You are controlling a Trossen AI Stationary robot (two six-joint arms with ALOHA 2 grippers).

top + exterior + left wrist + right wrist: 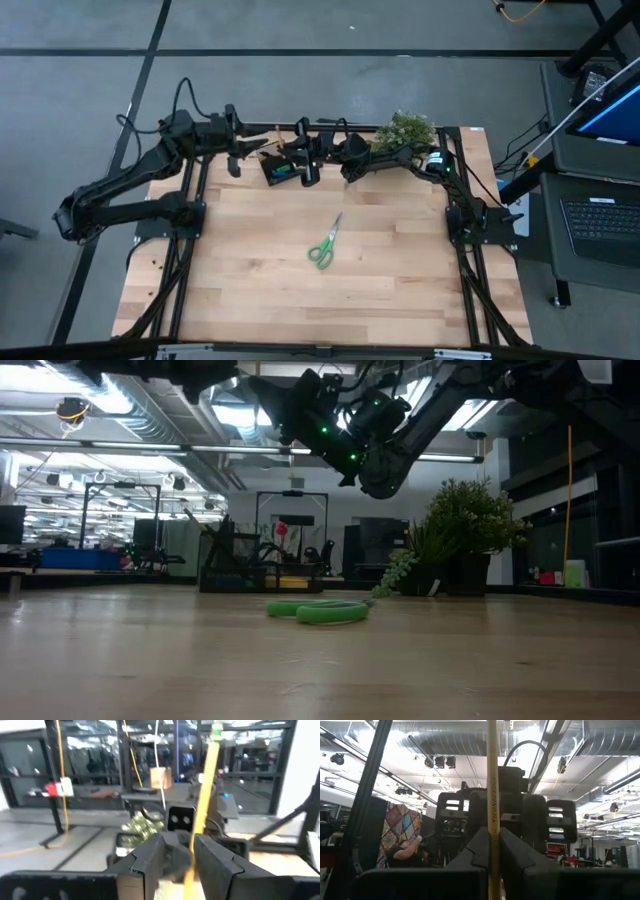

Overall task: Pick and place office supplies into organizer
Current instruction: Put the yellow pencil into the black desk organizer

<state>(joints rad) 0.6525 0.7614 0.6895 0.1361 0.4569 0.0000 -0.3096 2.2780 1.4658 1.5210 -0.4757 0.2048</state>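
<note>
A yellow wooden pencil point(492, 795) is held in the air over the table's far edge, with my right gripper point(492, 852) shut on it. My left gripper point(178, 865) faces the right one, open. The same pencil point(205, 780) passes slanting just beyond its fingertips, close to one of them. The black organizer point(280, 168) stands on the table at the far edge, below the two grippers, with small green and blue pieces in it. Green-handled scissors point(325, 243) lie flat near the table's middle. My right gripper pinches the pencil's shaft point(493, 827) between its two fingers, which lie across it. The pencil runs on past the fingers both ways and is clear of the table. My left gripper: I cannot tell whether the pencil touches its finger point(215, 865).
A bushy green plant point(405, 130) stands at the table's far right corner, close behind the right arm. The near half of the wooden table point(300, 310) is bare boards. Beyond the table are black frames and cables.
</note>
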